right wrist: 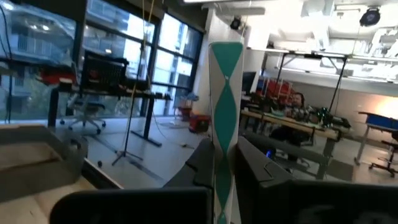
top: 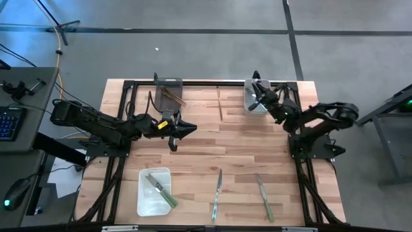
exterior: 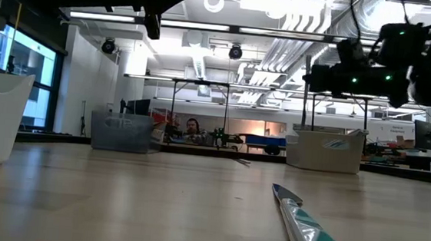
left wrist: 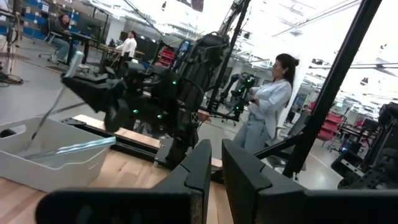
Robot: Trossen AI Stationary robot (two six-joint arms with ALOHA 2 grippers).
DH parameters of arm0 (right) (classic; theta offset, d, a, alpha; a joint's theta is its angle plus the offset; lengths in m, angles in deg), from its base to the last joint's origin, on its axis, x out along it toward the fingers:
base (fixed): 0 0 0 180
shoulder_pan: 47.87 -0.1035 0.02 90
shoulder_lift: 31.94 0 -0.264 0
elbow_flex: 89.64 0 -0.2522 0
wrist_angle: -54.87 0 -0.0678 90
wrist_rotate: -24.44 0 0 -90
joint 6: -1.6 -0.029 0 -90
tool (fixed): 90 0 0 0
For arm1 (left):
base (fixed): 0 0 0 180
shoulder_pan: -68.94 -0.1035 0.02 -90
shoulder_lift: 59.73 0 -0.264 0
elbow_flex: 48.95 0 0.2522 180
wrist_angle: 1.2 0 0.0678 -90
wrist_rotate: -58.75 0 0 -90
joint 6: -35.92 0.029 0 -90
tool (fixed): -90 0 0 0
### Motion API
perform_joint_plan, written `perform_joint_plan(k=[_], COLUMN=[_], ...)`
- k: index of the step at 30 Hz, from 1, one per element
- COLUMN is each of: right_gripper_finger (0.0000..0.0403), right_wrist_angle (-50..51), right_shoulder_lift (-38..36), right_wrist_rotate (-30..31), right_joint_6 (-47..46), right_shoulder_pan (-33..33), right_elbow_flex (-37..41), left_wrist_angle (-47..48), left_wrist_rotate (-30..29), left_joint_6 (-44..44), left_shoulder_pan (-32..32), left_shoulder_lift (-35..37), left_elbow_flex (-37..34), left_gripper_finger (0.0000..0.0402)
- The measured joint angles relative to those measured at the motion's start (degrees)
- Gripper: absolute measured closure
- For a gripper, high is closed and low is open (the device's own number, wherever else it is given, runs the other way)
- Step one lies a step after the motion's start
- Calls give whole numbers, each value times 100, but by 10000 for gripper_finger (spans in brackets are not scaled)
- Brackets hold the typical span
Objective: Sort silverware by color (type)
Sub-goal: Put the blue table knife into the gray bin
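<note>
My right gripper (top: 259, 96) is over the white bin (top: 247, 108) at the far right and is shut on a silvery utensil with a teal-patterned handle (right wrist: 225, 87). My left gripper (top: 188, 131) is above the middle of the table, shut and empty; its fingers (left wrist: 202, 171) nearly meet. A pale-teal utensil (top: 217, 193) and a green-handled knife (top: 264, 196) lie flat near the front edge. A thin brown stick (top: 219, 103) lies at the far middle. The teal utensil also shows close up in the low view (exterior: 311, 232). My right gripper pinches the teal-patterned handle (right wrist: 222, 146) between its two fingers, with the fingers lying across it. One end sticks out past the fingers. In the left wrist view the utensil (left wrist: 53, 102) slants down from the gripper into the white bin (left wrist: 62, 165), lifted off the table.
A grey bin (top: 168, 85) with brown sticks stands at the far middle-left. A white bin (top: 147, 200) with a green-handled knife (top: 161, 190) is at the near left. Bare wood lies between the arms. People stand in the room beyond the table.
</note>
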Motion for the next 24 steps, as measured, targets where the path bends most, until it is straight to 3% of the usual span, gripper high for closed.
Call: perform_joint_plan(k=[10,20,24], right_gripper_finger=[394,392,373], right_wrist_angle=[17,330,344], right_shoulder_lift=[985,1024,1020], right_wrist_rotate=[-131,-34,151], right_joint_6=[-320,-688,-783], right_shoulder_pan=[223,330,327], right_elbow_flex=[-484,-475,-477], left_wrist_angle=[22,22,22], left_wrist_rotate=[0,4,4], left_joint_6=[7,7,7], left_shoulder_pan=[0,4,4], left_shoulder_lift=[0,0,0], left_elbow_flex=[0,0,0], left_gripper_finger=[369,369,369])
